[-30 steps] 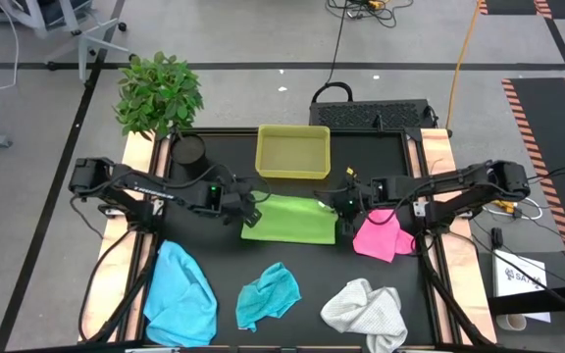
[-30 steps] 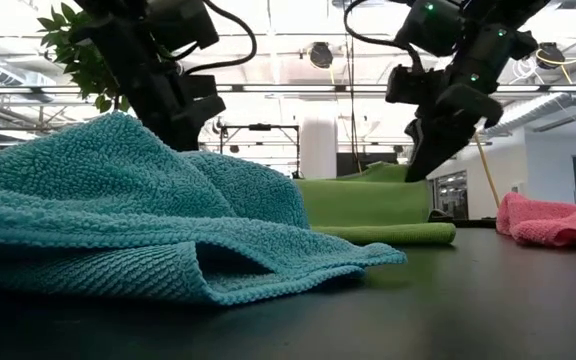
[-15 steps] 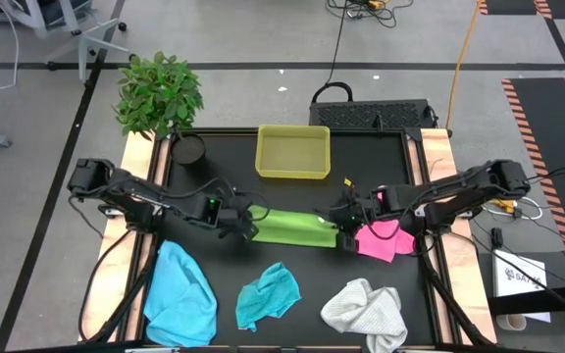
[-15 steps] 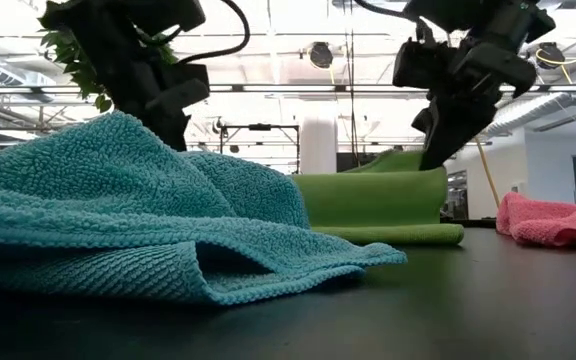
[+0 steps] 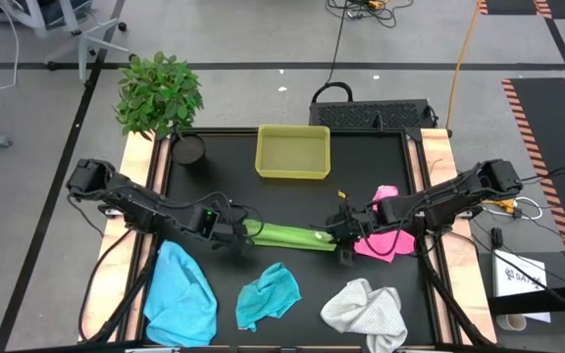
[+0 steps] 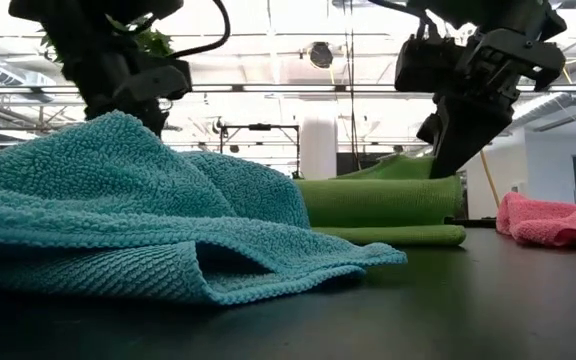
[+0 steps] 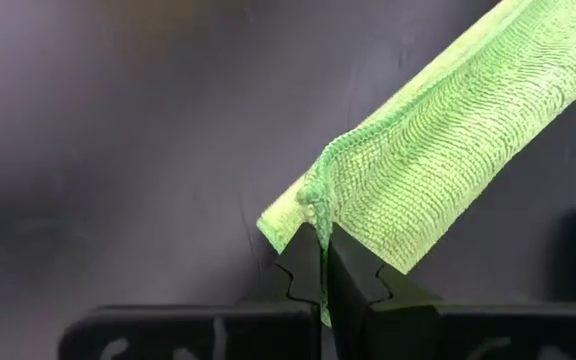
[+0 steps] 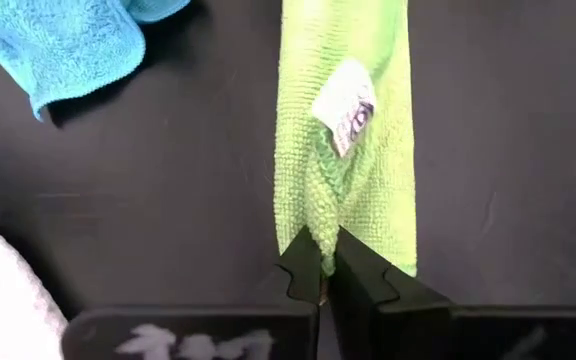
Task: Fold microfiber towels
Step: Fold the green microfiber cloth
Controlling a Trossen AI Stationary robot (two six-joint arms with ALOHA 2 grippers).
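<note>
Progress on the folding is early, in my judgement: only the lime green microfiber towel [image 5: 287, 235] is being worked, doubled over into a narrow band across the middle of the black table [image 5: 361, 157]. I count four cloths still unfolded: the light blue microfiber towel [image 5: 181, 294] crumpled at the front left corner, the teal microfiber towel [image 5: 267, 292] bunched at the front edge, the white microfiber towel [image 5: 366, 312] heaped toward the front right, and the pink microfiber towel [image 5: 383, 235] near the right edge. My left gripper [image 7: 323, 262] is clenched on the left end of the green band, cloth pinched between its fingers. My right gripper [image 8: 321, 265] is likewise clamped tight on the right end, beside the sewn label [image 8: 346, 108]. The yellow-green plastic tray [image 5: 293, 173] at the back edge holds nothing.
</note>
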